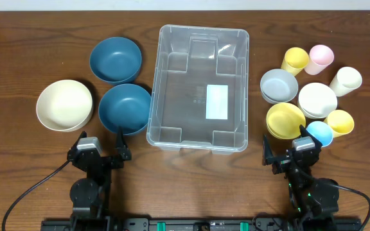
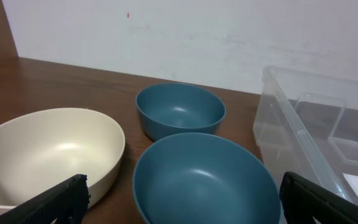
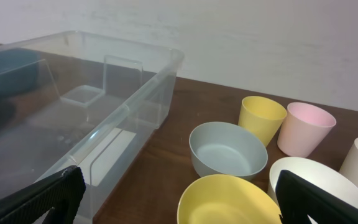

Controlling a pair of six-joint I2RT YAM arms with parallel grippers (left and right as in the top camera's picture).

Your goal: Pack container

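A brown wooden table [image 1: 18, 38] fills the view from above. A white wall [image 2: 229, 31] stands behind it in the wrist views. The big clear plastic box with round corners [image 1: 156, 96] sits in the middle of the table with its open side up. A white label [image 1: 216, 102] shows at its bottom.

Left of the box are two round bowls of the same kind. The far dark blue bowl [image 1: 115, 59] stands near the box. The near dark blue bowl [image 1: 125, 108] is just beside the box's left wall. A cream round bowl [image 1: 64, 104] sits further left.

Right of the box are a grey bowl [image 1: 279, 85], a white bowl [image 1: 317, 99] and a yellow bowl [image 1: 285, 120]. Behind them stand a yellow cup [image 1: 295, 60], a pink cup [image 1: 320, 56] and a white cup [image 1: 346, 81]. A small yellow cup [image 1: 340, 122] and a light blue cup [image 1: 319, 133] are closer to the robot.

The left gripper [image 1: 101, 142] waits in front of the near dark blue bowl. Its fingers are wide apart and hold nothing. The right gripper [image 1: 284, 142] waits in front of the yellow bowl, close to the light blue cup. Its fingers are wide apart too and hold nothing.
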